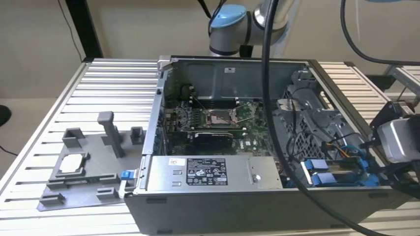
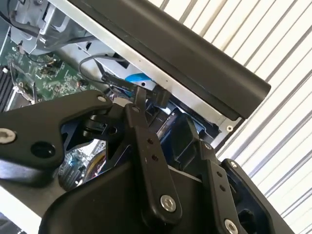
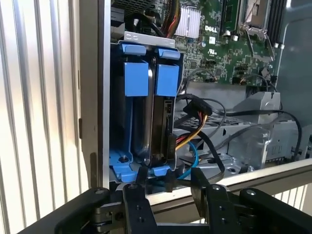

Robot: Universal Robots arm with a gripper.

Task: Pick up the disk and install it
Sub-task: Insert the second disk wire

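The disk stands on edge in the blue-bracketed drive bay at the corner of the open computer case, its blue tabs at the exterior view's right. My gripper hovers just outside the case wall, facing the bay's end. Its two black fingers are spread apart and hold nothing. In the second wrist view the gripper sits over the case rim, with one fingertip close to a blue cable. In the exterior view the gripper hangs beside the case's right side.
The open case holds a motherboard, a grey power supply box and loose cables beside the bay. A grey fixture plate with a small silver chip lies at the exterior view's left on the slatted table.
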